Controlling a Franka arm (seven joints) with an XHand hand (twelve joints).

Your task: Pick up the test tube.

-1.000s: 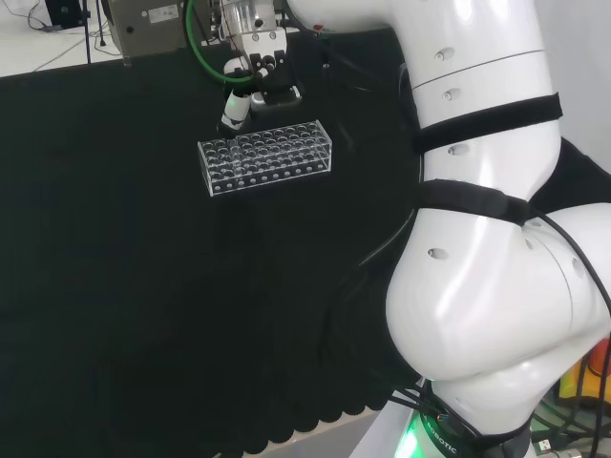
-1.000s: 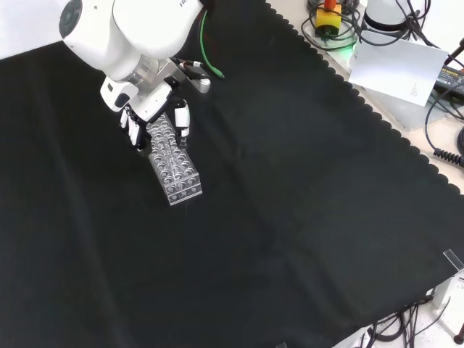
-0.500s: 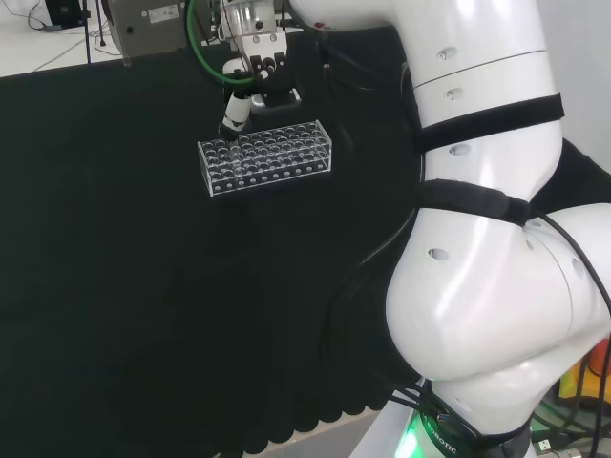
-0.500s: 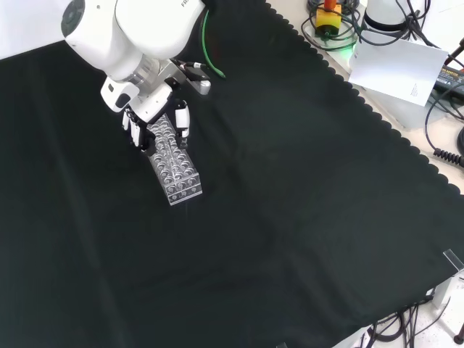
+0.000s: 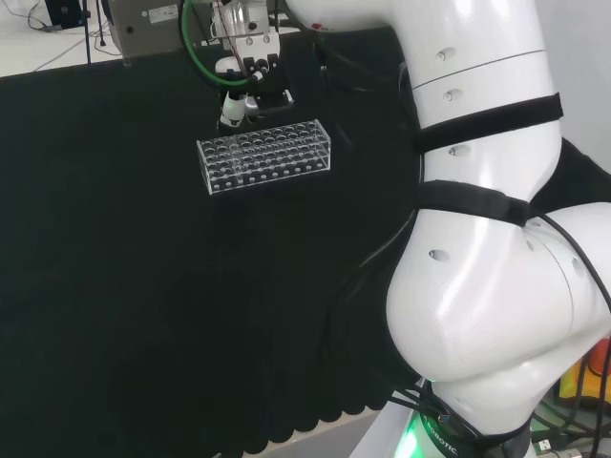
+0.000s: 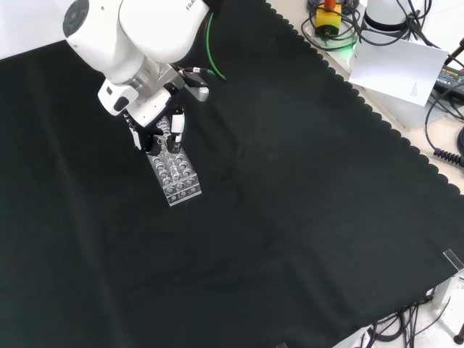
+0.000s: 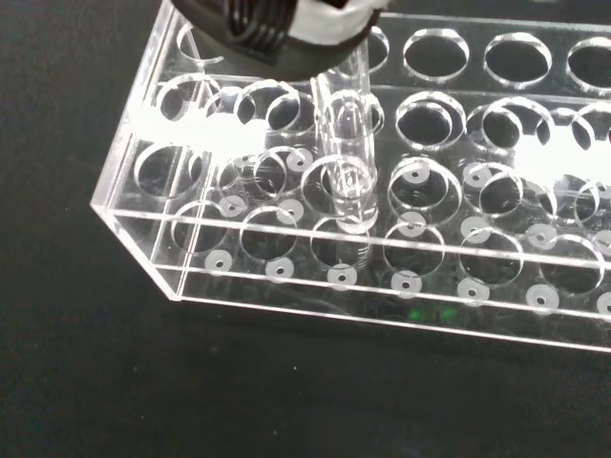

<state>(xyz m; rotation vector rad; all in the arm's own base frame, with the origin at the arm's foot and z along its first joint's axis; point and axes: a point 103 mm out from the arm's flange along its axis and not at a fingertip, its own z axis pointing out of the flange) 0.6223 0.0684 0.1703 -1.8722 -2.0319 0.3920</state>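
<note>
A clear plastic rack (image 5: 264,156) with several rows of round holes lies on the black cloth; in the front view the rack (image 6: 175,171) sits just below the hand. The hand (image 5: 243,84) hangs over the rack's far left end in the head view, fingers curled downward. In the front view the hand (image 6: 156,125) covers the rack's upper end. The wrist view shows a clear test tube (image 7: 346,167) standing upright, its top pinched under black and white fingertips (image 7: 277,24). Its rounded bottom sits inside the rack, below the top holes.
The arm's big white links (image 5: 477,239) take up the head view's right side. A grey box (image 5: 143,24) stands behind the cloth's far edge. Beyond the cloth's scalloped edge in the front view lie cables and a white sheet (image 6: 395,65).
The hand has closed further on the test tube at the rack's end. The rack has stayed in place.
</note>
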